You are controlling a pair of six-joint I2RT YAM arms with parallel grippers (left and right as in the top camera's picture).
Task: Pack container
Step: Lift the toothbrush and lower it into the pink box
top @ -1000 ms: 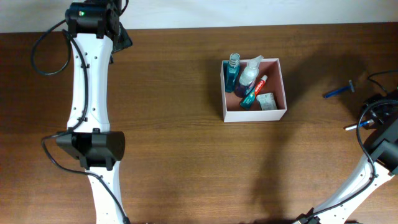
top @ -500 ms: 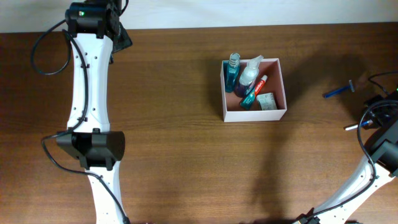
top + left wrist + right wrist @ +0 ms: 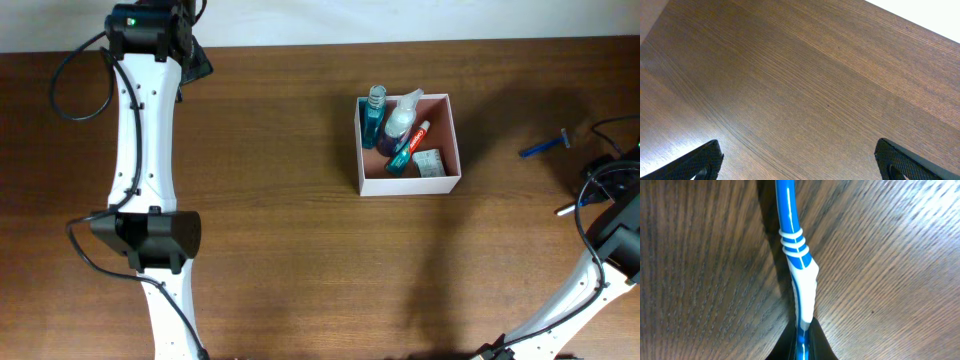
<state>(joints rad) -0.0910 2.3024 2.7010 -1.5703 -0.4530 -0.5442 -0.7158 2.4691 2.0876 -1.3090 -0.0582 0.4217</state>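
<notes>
The container [image 3: 410, 185], a square white-walled box with a reddish-brown inside, stands right of the table's centre and holds bottles, a tube and a small packet. A blue-and-white toothbrush [image 3: 802, 280] lies over the wood near the right edge, its pale end [image 3: 566, 209] poking out left of the arm. My right gripper [image 3: 802, 337] is shut on its handle. My left gripper [image 3: 800, 160] hangs open over bare wood at the far left corner [image 3: 192, 62], with nothing between its fingers.
A blue razor [image 3: 545, 146] lies on the table right of the container, just above the right arm. Black cables loop beside the right arm [image 3: 610, 215] at the table's right edge. The left arm [image 3: 145, 150] stretches along the left side.
My right gripper's jaws have closed onto the toothbrush handle, and the brush's pale end has shifted slightly. The left arm has not moved.
</notes>
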